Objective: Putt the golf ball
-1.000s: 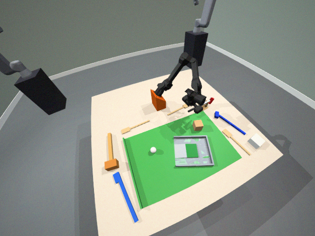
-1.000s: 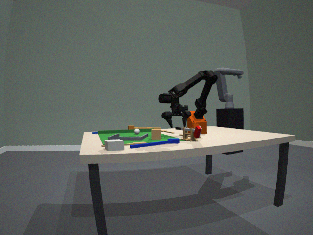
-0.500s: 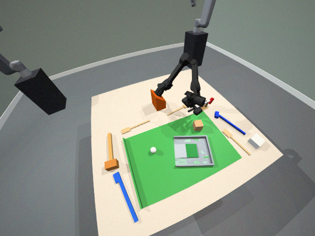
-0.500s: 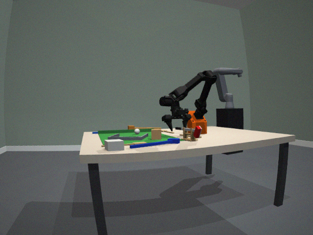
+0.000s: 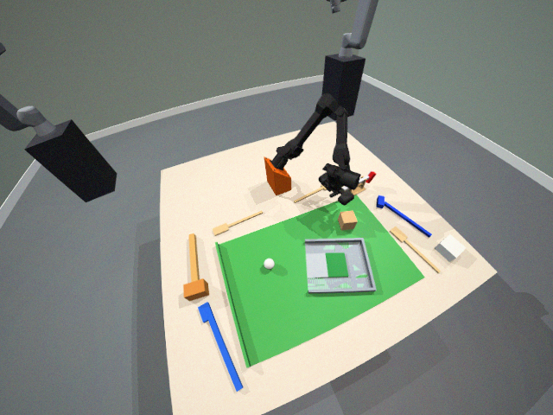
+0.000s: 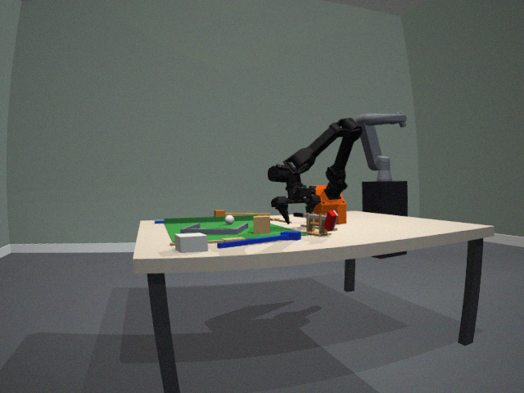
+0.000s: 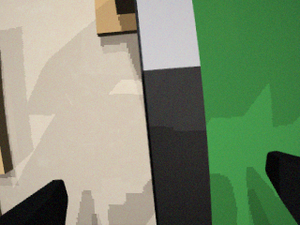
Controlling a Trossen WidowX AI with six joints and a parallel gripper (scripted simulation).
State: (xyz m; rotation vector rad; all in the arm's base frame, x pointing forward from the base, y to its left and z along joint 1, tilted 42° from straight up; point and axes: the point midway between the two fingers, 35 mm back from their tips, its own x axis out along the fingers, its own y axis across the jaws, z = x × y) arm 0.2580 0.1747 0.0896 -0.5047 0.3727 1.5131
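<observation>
The red putter (image 5: 371,177) (image 6: 331,220) (image 7: 170,35) lies across a wooden stand (image 6: 315,231) (image 7: 112,23), its red head beyond the stand and its dark grip towards my gripper. My gripper (image 6: 300,216) (image 7: 171,176) is open and points down above the dark grip. In the wrist view the grip runs between the two fingertips, with a gap on both sides. The white golf ball (image 5: 269,264) (image 6: 229,219) rests on the green mat (image 5: 285,322). The pale ramp (image 5: 316,264) leads to the raised green (image 5: 336,264) inside a grey border (image 5: 369,268) (image 6: 211,231).
A wooden cube (image 5: 347,220) (image 6: 261,224) stands on the mat near my gripper. A blue club (image 5: 406,218) (image 6: 258,241), a wooden paddle (image 5: 419,252) and a white block (image 5: 450,248) (image 6: 191,242) lie right of the mat. An orange mallet (image 5: 195,289) and another blue club (image 5: 223,346) lie left.
</observation>
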